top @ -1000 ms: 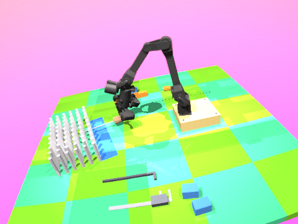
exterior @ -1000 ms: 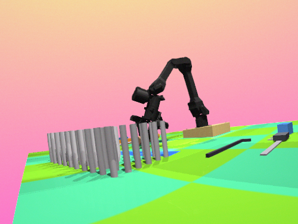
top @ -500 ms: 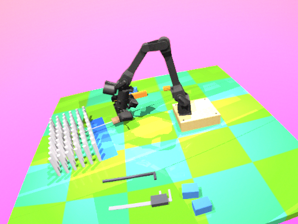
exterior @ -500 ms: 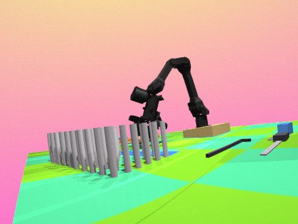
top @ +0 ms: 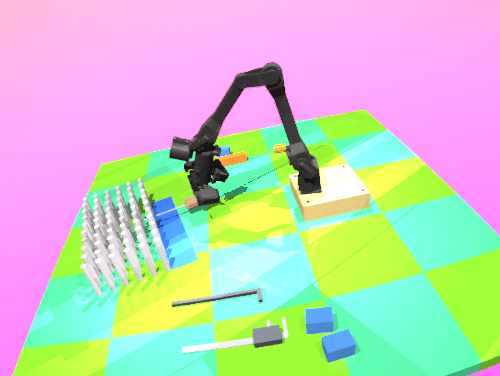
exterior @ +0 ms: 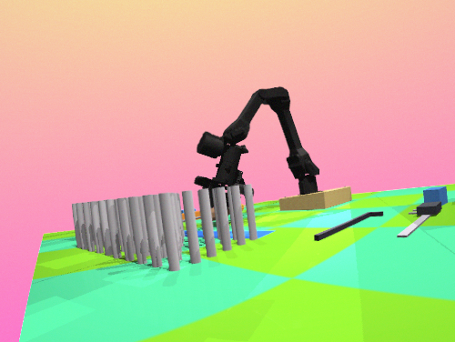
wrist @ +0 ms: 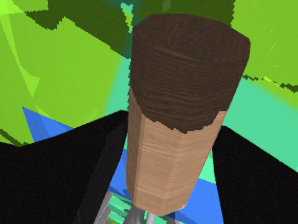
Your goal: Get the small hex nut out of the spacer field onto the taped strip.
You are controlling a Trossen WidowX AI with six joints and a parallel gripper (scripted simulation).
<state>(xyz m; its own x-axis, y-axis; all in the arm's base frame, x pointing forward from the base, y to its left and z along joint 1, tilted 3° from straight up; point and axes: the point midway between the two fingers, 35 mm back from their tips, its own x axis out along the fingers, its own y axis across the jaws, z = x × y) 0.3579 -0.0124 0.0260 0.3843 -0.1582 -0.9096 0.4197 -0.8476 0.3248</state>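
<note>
My gripper [top: 205,196] [exterior: 219,182] [wrist: 171,127] is shut on the wooden handle [top: 191,202] [wrist: 176,123] of a hook tool, held low over the table. The tool's thin metal shaft [top: 167,211] reaches across the blue taped strip [top: 175,237] [exterior: 260,234] [wrist: 202,208] toward the back rows of the standing grey spacers [top: 115,230] [exterior: 155,227]. All spacers that I can see stand upright. The hex nut is hidden among them in every view.
A dark hex key [top: 217,298] [exterior: 348,225] and a caliper-like tool [top: 240,341] [exterior: 420,216] lie in front, beside two blue blocks [top: 319,320] [top: 338,345]. An orange bar [top: 232,159] and small blocks lie behind the arm. The arm's tan base [top: 332,192] [exterior: 316,198] stands at the right.
</note>
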